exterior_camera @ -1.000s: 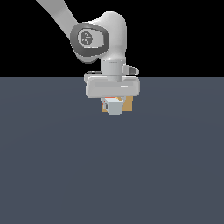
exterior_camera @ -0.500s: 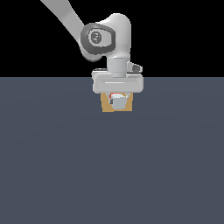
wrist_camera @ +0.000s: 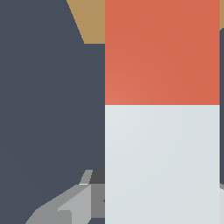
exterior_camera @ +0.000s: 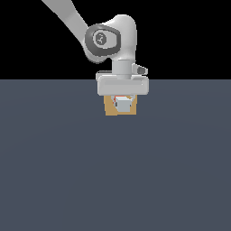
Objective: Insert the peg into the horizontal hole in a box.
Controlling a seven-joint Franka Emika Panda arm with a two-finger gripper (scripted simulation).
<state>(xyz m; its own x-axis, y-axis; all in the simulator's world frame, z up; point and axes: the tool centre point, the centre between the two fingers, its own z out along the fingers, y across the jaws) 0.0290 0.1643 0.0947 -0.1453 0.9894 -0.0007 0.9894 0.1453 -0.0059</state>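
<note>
Clamped on the long square-section peg, orange-red tip and pale grey tail [wrist_camera: 162, 109], held between the fingers of the white two-finger pincer [exterior_camera: 122, 103]. Tan cube-like box [exterior_camera: 109, 107] just ahead of the pincer, hole hidden behind the peg. Best bet: stay level, keep square-on, push slow, no twisting.

Over the last second the arm [exterior_camera: 110, 40] has swung toward the exterior view's right, carrying the gripper [exterior_camera: 122, 103] and the peg [exterior_camera: 122, 104] with it. A second ago the peg's pale end sat off toward the left edge of the box [exterior_camera: 109, 108]; half a second ago it was nearly centred; now it sits squarely in front of the box face, lined up with it
</note>
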